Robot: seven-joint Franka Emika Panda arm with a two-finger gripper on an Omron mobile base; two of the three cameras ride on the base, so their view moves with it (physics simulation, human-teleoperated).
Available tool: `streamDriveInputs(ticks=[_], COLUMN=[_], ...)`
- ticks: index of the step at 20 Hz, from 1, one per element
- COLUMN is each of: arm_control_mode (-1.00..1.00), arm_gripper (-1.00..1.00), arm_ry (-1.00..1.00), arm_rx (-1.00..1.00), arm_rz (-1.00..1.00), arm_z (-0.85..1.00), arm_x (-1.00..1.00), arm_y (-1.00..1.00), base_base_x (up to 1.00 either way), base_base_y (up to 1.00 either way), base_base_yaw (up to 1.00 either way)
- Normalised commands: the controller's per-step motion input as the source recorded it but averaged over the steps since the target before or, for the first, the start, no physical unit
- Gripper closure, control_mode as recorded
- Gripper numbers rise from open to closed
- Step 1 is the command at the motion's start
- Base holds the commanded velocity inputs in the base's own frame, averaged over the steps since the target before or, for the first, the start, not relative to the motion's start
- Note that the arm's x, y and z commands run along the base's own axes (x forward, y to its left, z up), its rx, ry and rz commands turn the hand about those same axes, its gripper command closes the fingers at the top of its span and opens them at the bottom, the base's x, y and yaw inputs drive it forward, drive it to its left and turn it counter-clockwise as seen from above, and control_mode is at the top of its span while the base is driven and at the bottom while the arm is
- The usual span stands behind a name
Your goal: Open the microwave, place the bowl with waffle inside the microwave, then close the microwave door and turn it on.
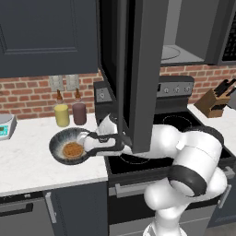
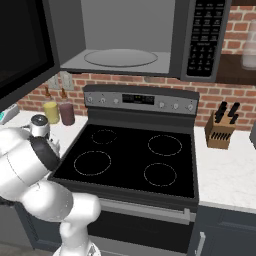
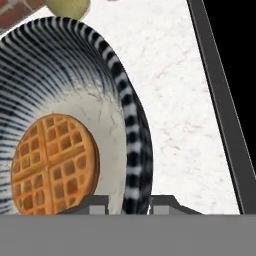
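Note:
The bowl [image 1: 59, 146], dark with a streaked rim, sits on the white counter left of the stove and holds the round golden waffle [image 1: 73, 150]. My gripper [image 1: 90, 143] reaches in from the right and is shut on the bowl's right rim. In the hand view the striped bowl [image 3: 75, 65] rim runs down between my two fingertips [image 3: 97, 202], with the waffle [image 3: 55, 162] just left of them. The microwave [image 2: 125, 35] stands open above the stove, its grey inside and glass plate showing. The microwave door [image 1: 138, 69] hangs swung out, edge-on above my arm.
A yellow jar [image 1: 61, 115] and a maroon jar [image 1: 79, 113] stand against the brick wall behind the bowl. A scale [image 1: 5, 125] sits at the far left. The black stove [image 2: 130, 155] lies to the right, with a knife block [image 2: 220, 130] beyond it.

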Motion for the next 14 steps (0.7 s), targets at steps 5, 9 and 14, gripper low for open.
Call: streamDriveInputs(ticks=[5, 9, 14], arm_control_mode=[-1.00, -1.00, -1.00], arm_gripper=[1.00, 1.00, 1.00], arm_ry=[-0.07, 0.00, 0.02], arm_rx=[0.00, 0.00, 0.01], arm_rz=[-0.12, -0.17, -0.19], arm_z=[0.71, 0.70, 0.76], arm_x=[-0.45, -0.05, 0.00], arm_y=[-0.54, -0.71, -0.87], base_base_x=[0.00, 0.00, 0.00], base_base_y=[0.00, 0.00, 0.00], base_base_yaw=[0.00, 0.00, 0.00])
